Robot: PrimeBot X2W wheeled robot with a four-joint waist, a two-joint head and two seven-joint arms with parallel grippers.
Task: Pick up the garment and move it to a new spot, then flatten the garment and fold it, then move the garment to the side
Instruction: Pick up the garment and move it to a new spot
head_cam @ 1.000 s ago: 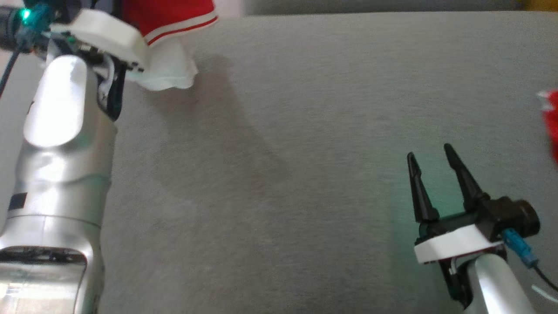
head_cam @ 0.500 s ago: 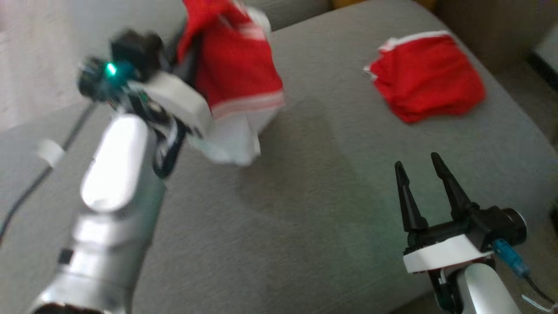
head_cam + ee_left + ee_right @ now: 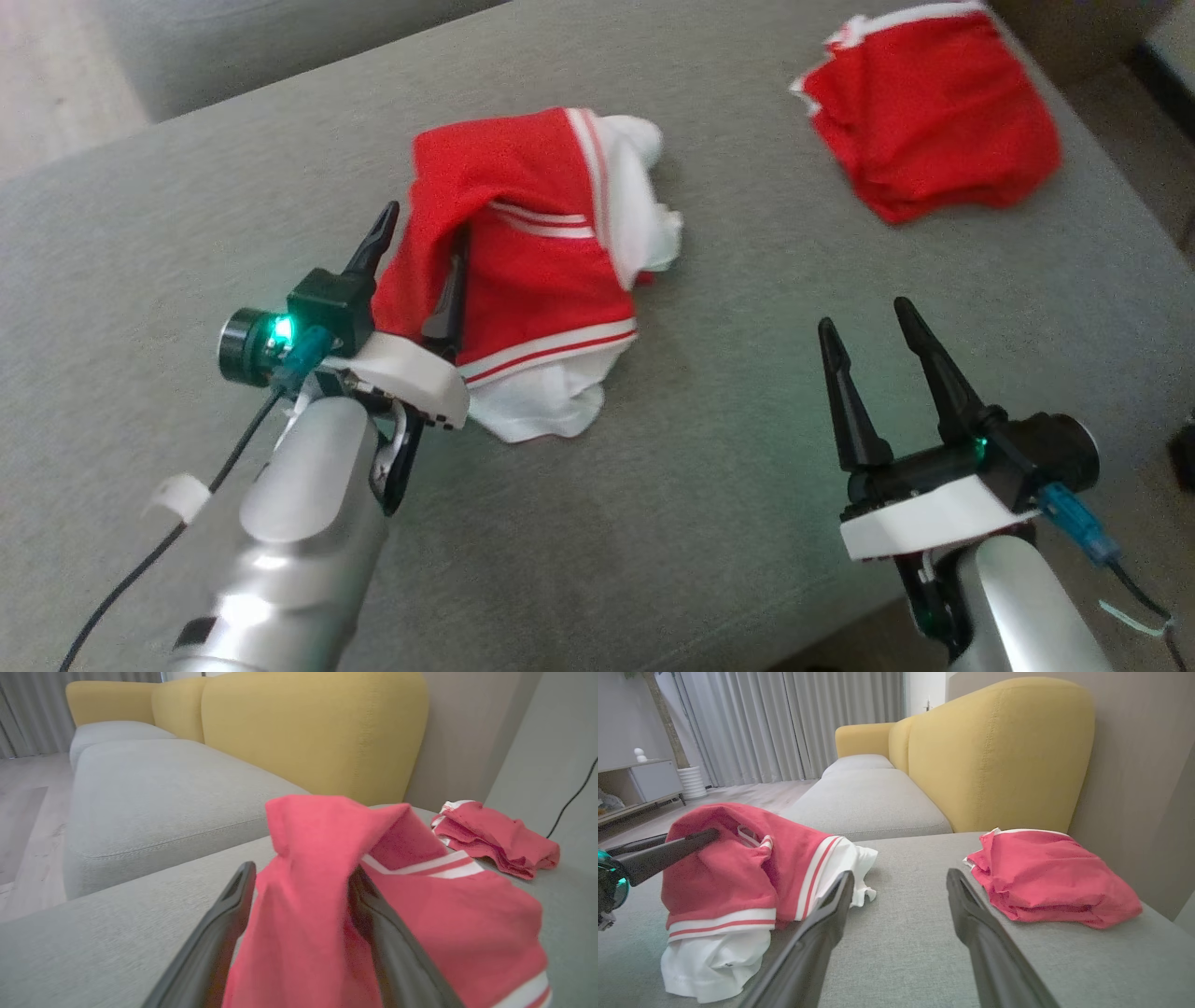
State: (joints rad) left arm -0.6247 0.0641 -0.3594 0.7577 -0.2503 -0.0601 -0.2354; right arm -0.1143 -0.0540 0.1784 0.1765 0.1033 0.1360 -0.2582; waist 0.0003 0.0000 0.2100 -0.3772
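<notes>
The garment (image 3: 541,280), red with white stripes and a white lining, lies crumpled on the grey cushion (image 3: 709,485). My left gripper (image 3: 422,224) is open at its left side. A raised red fold (image 3: 303,858) stands loosely between the two spread fingers, and the right finger (image 3: 451,294) is partly under cloth. In the right wrist view the garment (image 3: 724,882) sits at the left with a left finger (image 3: 668,851) poking into it. My right gripper (image 3: 864,317) is open above bare cushion to the garment's right, with nothing in it (image 3: 901,873).
A second red garment (image 3: 934,112) lies folded at the cushion's far right corner (image 3: 1045,877). A yellow sofa back (image 3: 999,751) rises behind. The cushion's near edge (image 3: 840,635) runs close under the right arm. A black cable (image 3: 168,551) trails from the left arm.
The head camera has swung, so the whole picture shifted. The left gripper has opened, and the garment that hung from it now rests on the cushion. The right gripper stays open.
</notes>
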